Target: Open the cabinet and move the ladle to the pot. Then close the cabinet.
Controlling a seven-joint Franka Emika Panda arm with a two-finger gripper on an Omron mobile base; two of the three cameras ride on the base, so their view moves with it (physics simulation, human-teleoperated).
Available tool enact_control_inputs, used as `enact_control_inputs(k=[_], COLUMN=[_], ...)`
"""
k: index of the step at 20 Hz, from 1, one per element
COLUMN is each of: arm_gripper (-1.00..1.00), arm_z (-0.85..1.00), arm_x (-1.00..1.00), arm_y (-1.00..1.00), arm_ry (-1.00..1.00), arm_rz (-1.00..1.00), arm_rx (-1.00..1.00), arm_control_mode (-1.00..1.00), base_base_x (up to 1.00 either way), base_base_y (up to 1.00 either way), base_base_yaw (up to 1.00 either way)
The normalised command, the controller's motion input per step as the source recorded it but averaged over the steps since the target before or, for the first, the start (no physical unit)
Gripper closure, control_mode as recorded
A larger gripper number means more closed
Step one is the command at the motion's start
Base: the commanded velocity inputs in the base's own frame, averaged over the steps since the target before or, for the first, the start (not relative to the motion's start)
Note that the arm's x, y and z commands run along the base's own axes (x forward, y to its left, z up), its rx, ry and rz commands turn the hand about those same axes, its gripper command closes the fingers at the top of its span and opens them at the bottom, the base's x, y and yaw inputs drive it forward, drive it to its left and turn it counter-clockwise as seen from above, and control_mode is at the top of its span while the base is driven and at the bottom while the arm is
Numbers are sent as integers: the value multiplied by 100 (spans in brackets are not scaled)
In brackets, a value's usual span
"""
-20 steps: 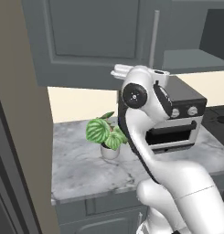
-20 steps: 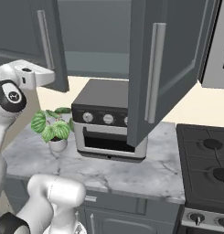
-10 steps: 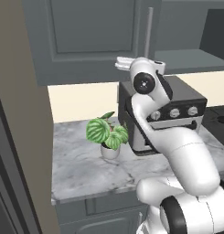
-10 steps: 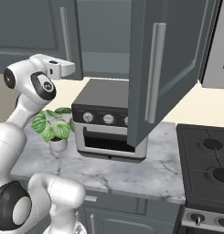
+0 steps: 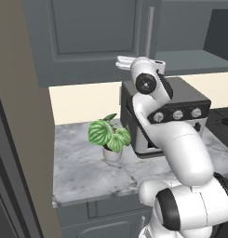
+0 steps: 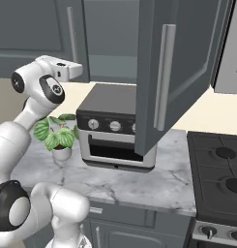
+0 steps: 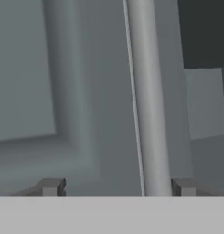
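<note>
**Inspector:** State the position of the cabinet.

**Assistant:** The cabinet [image 6: 115, 43] hangs on the wall above the marble counter [image 6: 139, 179]. Its right door [image 6: 180, 68] stands swung out towards the camera, over the right end of the toaster oven [image 6: 112, 128]. Its left door [image 5: 87, 37] is shut, with a long silver handle [image 5: 149, 30] running upright near its right edge.

**Inspector:** And the gripper?

**Assistant:** The gripper [image 7: 117, 186] is raised to the lower end of that left door's handle [image 7: 147, 100]. In the hand view its two dark fingertips [image 7: 50, 186] stand wide apart, and the handle rises between them, closer to the right tip. I see a gap on both sides, so nothing is clamped. In the right base view the hand [image 6: 66, 70] points at the same handle [image 6: 71, 26].

**Inspector:** Other items on the counter?

**Assistant:** A potted plant [image 5: 109, 137] in a small white pot stands just left of the toaster oven [image 5: 171, 111]. A stove [image 6: 219, 169] adjoins the counter on the right.

**Inspector:** Inside the cabinet?

**Assistant:** A grey shelf [image 5: 190, 60] is visible in the open right half; I cannot tell what it holds.
</note>
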Motion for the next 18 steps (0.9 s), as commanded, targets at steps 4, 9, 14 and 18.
enact_control_inputs(k=[4,9,14,18], arm_gripper=[-100,-100,-100,-100], arm_z=[4,39,57,63], arm_x=[55,-61,-100,-100], arm_y=[-14,-42,-44,-33], arm_ry=[0,0,0,0], arm_rz=[0,0,0,0], arm_rx=[4,8,9,8], arm_control_mode=[-100,-100,-100,-100], base_base_x=[0,0,0,0], base_base_y=[0,0,0,0], base_base_yaw=[0,0,0,0])
